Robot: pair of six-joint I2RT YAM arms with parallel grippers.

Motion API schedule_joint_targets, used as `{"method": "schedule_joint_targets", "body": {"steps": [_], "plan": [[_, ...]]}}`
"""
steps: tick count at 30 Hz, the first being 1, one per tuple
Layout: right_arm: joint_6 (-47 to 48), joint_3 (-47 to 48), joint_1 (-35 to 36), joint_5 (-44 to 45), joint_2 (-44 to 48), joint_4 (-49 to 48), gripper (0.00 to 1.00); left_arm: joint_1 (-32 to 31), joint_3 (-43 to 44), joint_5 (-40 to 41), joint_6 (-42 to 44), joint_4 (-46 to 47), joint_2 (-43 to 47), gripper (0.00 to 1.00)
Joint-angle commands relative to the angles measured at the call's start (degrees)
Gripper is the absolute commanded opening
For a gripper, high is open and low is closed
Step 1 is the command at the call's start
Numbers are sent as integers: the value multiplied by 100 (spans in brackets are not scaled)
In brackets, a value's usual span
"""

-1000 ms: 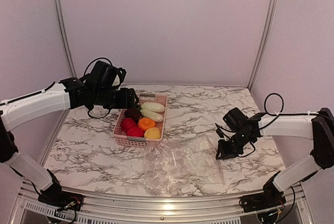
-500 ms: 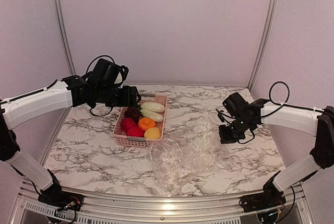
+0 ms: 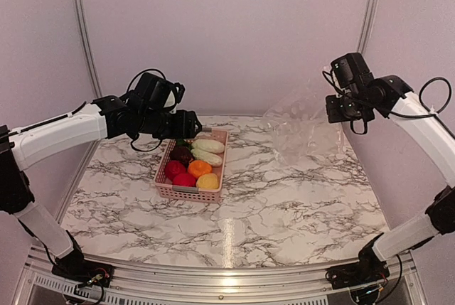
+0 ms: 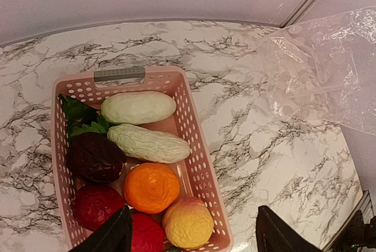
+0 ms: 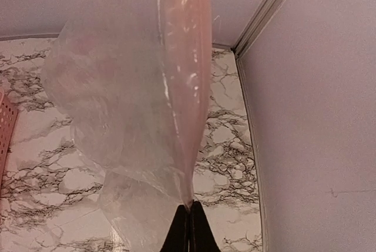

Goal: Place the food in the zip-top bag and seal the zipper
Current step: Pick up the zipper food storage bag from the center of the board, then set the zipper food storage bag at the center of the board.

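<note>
one zip-top bag [image 3: 298, 131] now raised off table [image 3: 284, 198], pinched in right hand [image 5: 189, 219], left hand [image 4: 191, 231] wide above basket [image 4: 197, 146]

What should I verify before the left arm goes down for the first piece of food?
1. Hold on the zip-top bag: ok, the right gripper is shut on one edge and the bag hangs from it.
2. Bag mouth open: cannot tell, it hangs crinkled and folded.
3. Readiness of the left gripper: ok, open and empty above the pink basket.
4. Access to the food: ok, every piece lies in the basket, with the yellow fruit nearest the fingers.
5. Bag close to the basket: not ok, it hangs near the far right corner.
</note>
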State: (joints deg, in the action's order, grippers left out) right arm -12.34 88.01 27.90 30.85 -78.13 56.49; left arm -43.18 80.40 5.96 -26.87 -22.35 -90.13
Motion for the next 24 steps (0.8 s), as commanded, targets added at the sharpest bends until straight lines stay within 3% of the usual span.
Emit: {"method": "schedule_joint_targets", "body": {"steps": [1, 6, 11, 16, 18, 20, 24], "plan": [[169, 220, 459, 433, -214, 499, 0, -36, 193, -158, 94, -114, -135, 74], [89, -814, 1671, -646, -489, -57, 2, -45, 50, -305, 30, -11, -150, 74], [97, -1157, 2334, -2534, -1245, -896, 22, -59, -129, -483, -68, 164, -116, 74], [-164, -812, 2241, -2527, -969, -1096, 36, -54, -266, -521, -153, 204, -102, 74], [-233, -958, 2026, -2425, -841, -1102, 36, -52, -344, -537, -212, 255, -100, 74], [-294, -1262, 1807, -2497, -802, -1035, 29, -59, -361, -566, -264, 274, -118, 73], [-166, -2017, 1881, -2498, -787, -1086, 23, -57, -448, -569, -350, 337, -57, 72]]}}
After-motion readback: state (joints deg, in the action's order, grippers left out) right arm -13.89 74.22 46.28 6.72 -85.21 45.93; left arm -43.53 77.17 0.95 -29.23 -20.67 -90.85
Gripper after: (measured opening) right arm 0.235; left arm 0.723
